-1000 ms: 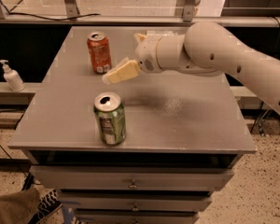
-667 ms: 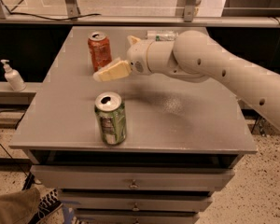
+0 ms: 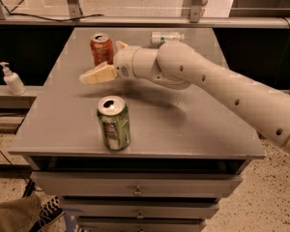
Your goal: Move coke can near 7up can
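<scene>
- Gripper [image 3: 101, 63] is low over the back-left of the table [image 3: 208, 129], fingers spread wide and holding nothing.
- Near finger [image 3: 99, 75] lies on the camera side of the coke can [image 3: 102, 47]. The far finger's tip shows just right of the can. Judgement: the jaws are set to bracket the can for a side grasp.
- Coke can is upright near the back-left corner. Cannot tell whether either finger touches it.
- 7up can [image 3: 166, 36] is at the back edge, right of the coke can, apparently on its side and partly hidden by the arm [image 3: 208, 81].
- Green can [image 3: 113, 122] is upright near the front edge, well apart from both. Not a task item.
- Judgement: the grasp is not yet made. The carry to the right is short, and the arm leaves the path along the back edge free.
</scene>
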{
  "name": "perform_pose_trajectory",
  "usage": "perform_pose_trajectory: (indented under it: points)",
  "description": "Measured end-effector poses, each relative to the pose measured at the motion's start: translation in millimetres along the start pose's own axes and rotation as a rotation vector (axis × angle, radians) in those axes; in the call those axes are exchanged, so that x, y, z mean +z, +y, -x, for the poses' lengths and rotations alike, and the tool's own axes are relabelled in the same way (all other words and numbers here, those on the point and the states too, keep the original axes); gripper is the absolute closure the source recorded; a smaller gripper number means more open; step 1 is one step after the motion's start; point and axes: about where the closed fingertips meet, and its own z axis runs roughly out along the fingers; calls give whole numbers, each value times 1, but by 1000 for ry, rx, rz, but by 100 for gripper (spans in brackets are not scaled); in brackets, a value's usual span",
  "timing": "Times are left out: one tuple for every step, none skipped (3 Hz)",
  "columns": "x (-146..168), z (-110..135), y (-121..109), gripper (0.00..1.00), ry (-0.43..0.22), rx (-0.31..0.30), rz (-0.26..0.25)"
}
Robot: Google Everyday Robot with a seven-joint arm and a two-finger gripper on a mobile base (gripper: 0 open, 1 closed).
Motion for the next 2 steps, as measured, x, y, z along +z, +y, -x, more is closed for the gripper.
perform_pose_trajectory:
  points:
    - [22,9,0,18,-32,-11,8]
    - [23,9,-4,40,-38,-15,-7]
